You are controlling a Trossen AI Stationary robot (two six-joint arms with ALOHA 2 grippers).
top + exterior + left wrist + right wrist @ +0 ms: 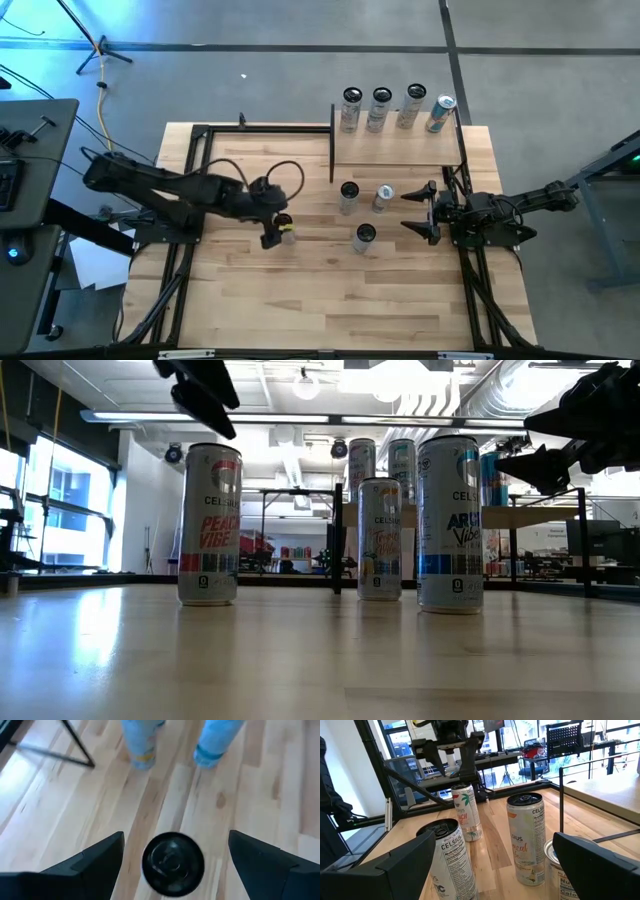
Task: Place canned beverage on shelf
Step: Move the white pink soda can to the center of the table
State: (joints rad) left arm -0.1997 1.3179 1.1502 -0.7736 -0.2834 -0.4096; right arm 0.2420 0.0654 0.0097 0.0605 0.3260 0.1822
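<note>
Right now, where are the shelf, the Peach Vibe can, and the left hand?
shelf point(395, 150), high view, bare middle of the light-wood board.
Peach Vibe can point(210, 525), low view, on its label.
left hand point(277, 229), high view, midway between its open fingertips, directly over that can.

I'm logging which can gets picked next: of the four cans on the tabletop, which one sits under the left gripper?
The Peach Vibe can, standing alone left of the other three; the open left gripper hovers directly above it.
</note>
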